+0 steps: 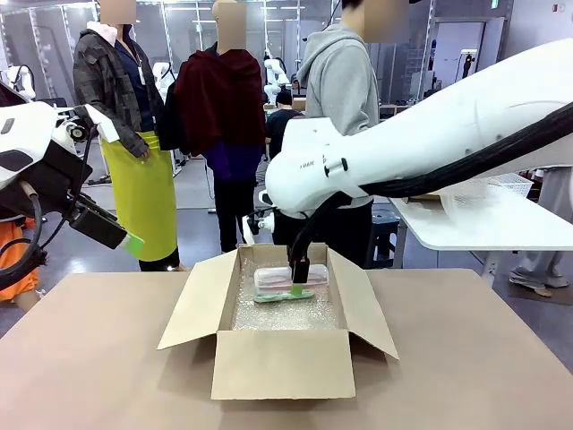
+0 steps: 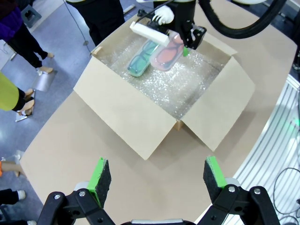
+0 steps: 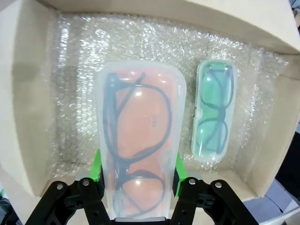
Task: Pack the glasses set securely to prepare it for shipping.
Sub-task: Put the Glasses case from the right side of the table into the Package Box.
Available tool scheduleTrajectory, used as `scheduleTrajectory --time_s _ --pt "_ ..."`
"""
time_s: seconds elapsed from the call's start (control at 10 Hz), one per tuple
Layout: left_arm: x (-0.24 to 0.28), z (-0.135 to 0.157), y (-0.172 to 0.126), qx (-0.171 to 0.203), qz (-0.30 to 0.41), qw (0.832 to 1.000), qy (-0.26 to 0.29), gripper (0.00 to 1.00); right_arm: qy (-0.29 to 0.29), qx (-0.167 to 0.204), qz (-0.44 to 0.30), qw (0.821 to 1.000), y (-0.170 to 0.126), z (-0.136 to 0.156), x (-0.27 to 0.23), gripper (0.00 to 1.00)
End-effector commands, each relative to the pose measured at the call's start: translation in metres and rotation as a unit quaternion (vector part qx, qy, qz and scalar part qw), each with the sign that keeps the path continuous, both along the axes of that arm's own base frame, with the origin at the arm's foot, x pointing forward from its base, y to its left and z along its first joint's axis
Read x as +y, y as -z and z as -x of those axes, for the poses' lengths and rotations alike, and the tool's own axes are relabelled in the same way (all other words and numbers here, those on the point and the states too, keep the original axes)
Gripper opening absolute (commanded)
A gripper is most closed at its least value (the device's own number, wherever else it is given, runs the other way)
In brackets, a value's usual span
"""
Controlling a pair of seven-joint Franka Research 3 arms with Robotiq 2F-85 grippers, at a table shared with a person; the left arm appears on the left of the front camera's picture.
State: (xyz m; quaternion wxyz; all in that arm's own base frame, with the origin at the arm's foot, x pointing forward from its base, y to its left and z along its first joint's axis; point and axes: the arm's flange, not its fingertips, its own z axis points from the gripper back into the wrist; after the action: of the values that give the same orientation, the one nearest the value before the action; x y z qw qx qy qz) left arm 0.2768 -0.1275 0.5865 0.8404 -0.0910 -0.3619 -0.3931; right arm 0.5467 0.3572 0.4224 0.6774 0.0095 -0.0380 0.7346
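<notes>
On the table (image 1: 466,358), the open cardboard box (image 1: 282,363) is lined with bubble wrap (image 3: 140,42). The teal case (image 3: 213,117) lies inside. The right claw (image 3: 137,166) clamps the pink case (image 3: 138,126) beside it, well above the bubble wrap. Lower it level, avoid overlap, then release. The left claw (image 2: 156,161) hangs wide.

Open cardboard box (image 1: 282,363), flaps splayed outward on the table (image 1: 89,358). Bare bubble wrap (image 1: 286,315) covers its near half: free entry from above. The far half is blocked by the green case (image 3: 213,110), the pink case (image 3: 140,136) beside it, and the right gripper (image 3: 137,166) clamped on the latter, with the right arm (image 1: 430,134) overhead.
</notes>
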Motion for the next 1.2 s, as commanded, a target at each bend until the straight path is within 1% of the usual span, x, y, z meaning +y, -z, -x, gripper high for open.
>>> scheduleTrajectory --time_s 0.0,0.1,0.3,0.4,0.5,0.7,0.9,1.0,1.1 --pt "0.0 0.0 0.0 -0.003 0.002 1.0 0.0 1.0 0.02 -0.01 0.006 1.0 0.012 -0.009 0.008 0.63" --pt "0.0 0.0 0.0 -0.003 0.002 1.0 0.0 1.0 0.027 0.002 0.005 1.0 0.027 -0.011 0.011 0.63" --pt "0.0 0.0 0.0 -0.003 0.002 1.0 0.0 1.0 0.037 0.01 0.022 0.999 0.054 -0.012 0.018 0.63" --pt "0.0 0.0 0.0 -0.003 0.002 1.0 0.0 1.0 0.047 0.004 0.02 0.999 0.064 -0.016 0.017 0.63" --pt "0.0 0.0 0.0 -0.003 0.002 1.0 0.0 1.0 0.047 0.007 0.014 0.999 0.072 -0.019 0.016 0.63" --pt "0.0 0.0 0.0 -0.003 0.002 1.0 0.0 1.0 0.053 0.015 0.025 0.998 0.088 -0.023 0.017 0.63" --pt "0.0 0.0 0.0 -0.003 0.002 1.0 0.0 1.0 0.054 0.017 0.028 0.998 0.09 -0.024 0.018 0.63" --pt "0.0 0.0 0.0 -0.003 0.002 1.0 0.0 1.0 0.056 0.018 0.027 0.998 0.091 -0.025 0.017 0.71" --pt "0.0 0.0 0.0 -0.003 0.002 1.0 0.0 1.0 0.058 0.021 0.026 0.998 0.092 -0.025 0.016 0.83"
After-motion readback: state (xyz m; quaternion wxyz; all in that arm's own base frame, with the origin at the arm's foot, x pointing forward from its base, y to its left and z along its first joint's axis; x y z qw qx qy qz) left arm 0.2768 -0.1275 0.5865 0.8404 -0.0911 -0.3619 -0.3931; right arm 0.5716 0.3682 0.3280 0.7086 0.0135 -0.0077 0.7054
